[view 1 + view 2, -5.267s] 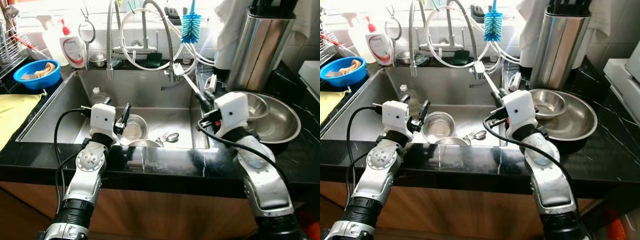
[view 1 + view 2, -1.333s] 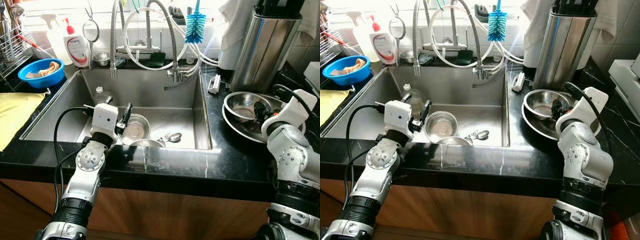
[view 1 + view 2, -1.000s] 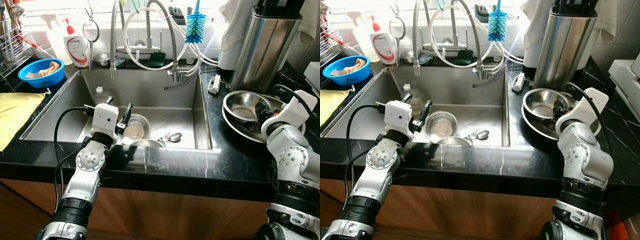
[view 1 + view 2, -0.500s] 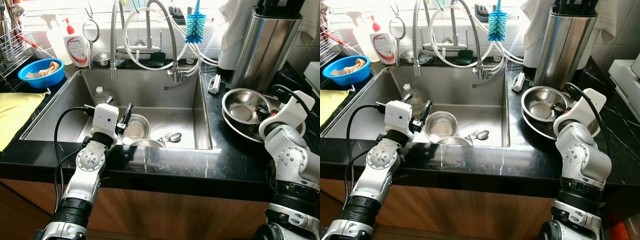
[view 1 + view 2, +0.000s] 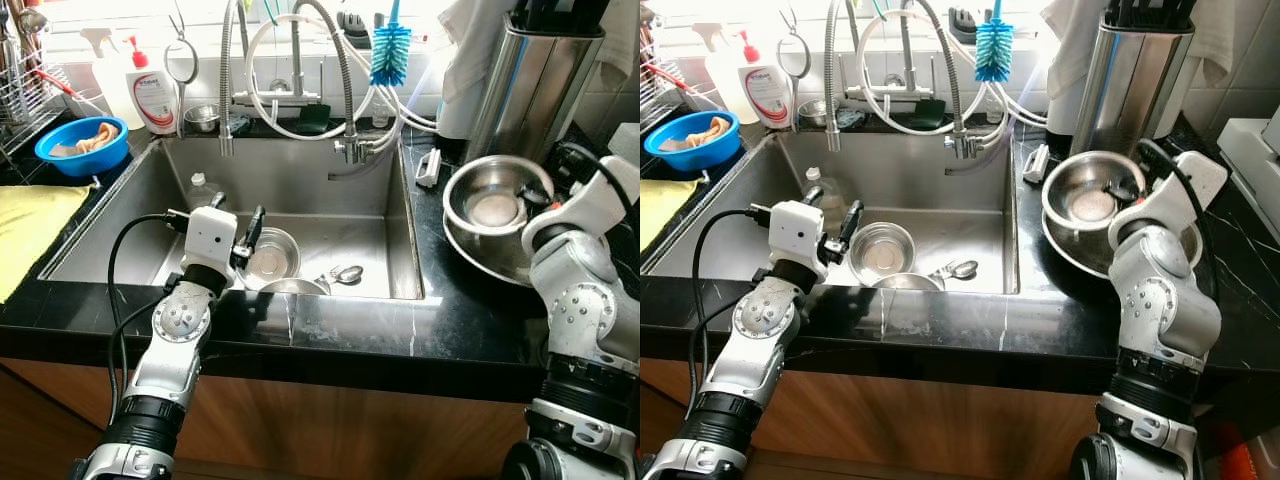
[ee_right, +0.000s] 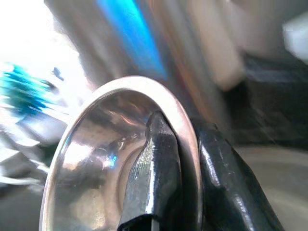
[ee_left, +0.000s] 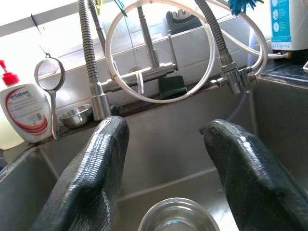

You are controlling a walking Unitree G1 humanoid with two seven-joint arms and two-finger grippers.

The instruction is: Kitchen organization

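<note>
1. Two bowls mattered on the counter to the right of the sink (image 5: 300,180): a small steel bowl (image 5: 495,200), tilted up with its mouth facing the sink, and the big steel bowl (image 5: 520,262) sitting under it.
2. Right gripper (image 6: 185,159) was clamped shut on the small bowl's rim, one finger inside and one outside, on the edge farthest from the sink.
3. So the sink lay off to the robot's left of that pincer, bowl mouth already turned that way. Probably the carry goes leftward, but that's a guess.
4. Left gripper (image 7: 166,159) hovered over the sink with fingers spread wide, holding nothing, right above a little bowl (image 5: 270,255) on the sink floor, with a spoon (image 5: 340,275) just beside it.
</note>
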